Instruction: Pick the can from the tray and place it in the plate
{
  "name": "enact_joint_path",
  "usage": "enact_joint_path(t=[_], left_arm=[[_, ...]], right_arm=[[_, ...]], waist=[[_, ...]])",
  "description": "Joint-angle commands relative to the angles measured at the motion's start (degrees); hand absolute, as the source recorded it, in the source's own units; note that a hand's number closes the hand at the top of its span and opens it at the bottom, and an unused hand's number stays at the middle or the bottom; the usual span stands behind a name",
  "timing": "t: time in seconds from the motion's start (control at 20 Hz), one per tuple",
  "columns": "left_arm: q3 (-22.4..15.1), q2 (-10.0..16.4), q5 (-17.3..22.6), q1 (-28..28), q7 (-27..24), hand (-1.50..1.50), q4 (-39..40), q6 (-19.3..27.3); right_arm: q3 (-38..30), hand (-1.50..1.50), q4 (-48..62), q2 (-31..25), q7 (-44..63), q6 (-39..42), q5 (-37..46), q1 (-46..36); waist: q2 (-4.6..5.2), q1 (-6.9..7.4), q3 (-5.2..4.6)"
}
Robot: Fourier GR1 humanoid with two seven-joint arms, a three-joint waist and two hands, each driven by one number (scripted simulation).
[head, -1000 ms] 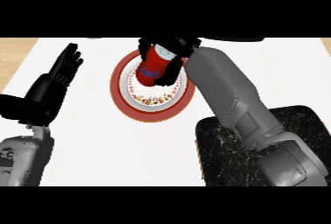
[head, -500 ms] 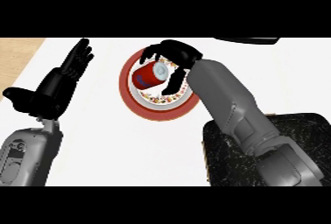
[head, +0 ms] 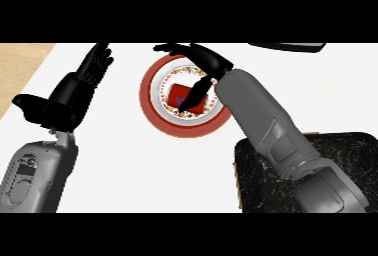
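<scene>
Head view, can (head: pixel 179 94) lying in plate (head: pixel 150 102), right hand (head: pixel 204 58) above, fingers spread wide, left hand (head: pixel 71 95) fingers straight, forearm crossing tray (head: pixel 256 187)

The can (head: pixel 179 94) is no longer held upright above the plate (head: pixel 150 107). A second ago it stood in the right hand's (head: pixel 210 62) curled grip over the plate's far rim; half a second ago it was tipped. Now it lies on its side on the plate's patterned middle. The right hand has uncurled, its fingers spread past the far rim, with one dark finger reaching down across the can's right edge. The left hand (head: pixel 70 95) has drifted slightly up and toward the plate.
</scene>
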Motion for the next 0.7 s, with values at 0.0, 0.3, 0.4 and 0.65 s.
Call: enact_joint_path(t=[0.0, 0.3, 0.4, 0.65], left_arm=[[0.4, 0.2, 0.7, 0.5, -0.4, 0.0, 0.8, -1.0], [3.5, 2.4, 1.7, 1.6, 1.1, 0.0, -1.7, -0.7], [4.1, 3.4, 2.0, 2.9, 0.6, 0.0, -1.6, -1.6], [3.1, 2.0, 1.5, 2.9, 0.8, 0.0, -1.7, -1.1]], right_arm=[[-3.4, -1.5, 0.2, 0.0, 0.9, 3.0, -7.4, -1.6], [-9.2, -1.5, 3.1, 0.0, 4.5, 4.2, -12.8, -4.7], [-9.2, -1.5, 4.0, -0.6, 1.3, 4.7, -12.3, -1.7], [-12.3, -1.5, 4.7, -7.9, 2.6, 11.6, -15.0, -3.8]], waist=[[-0.08, -0.59, -0.02], [-0.25, -3.2, 0.02], [-0.01, -3.52, 0.02], [0.28, -3.83, 0.05]])
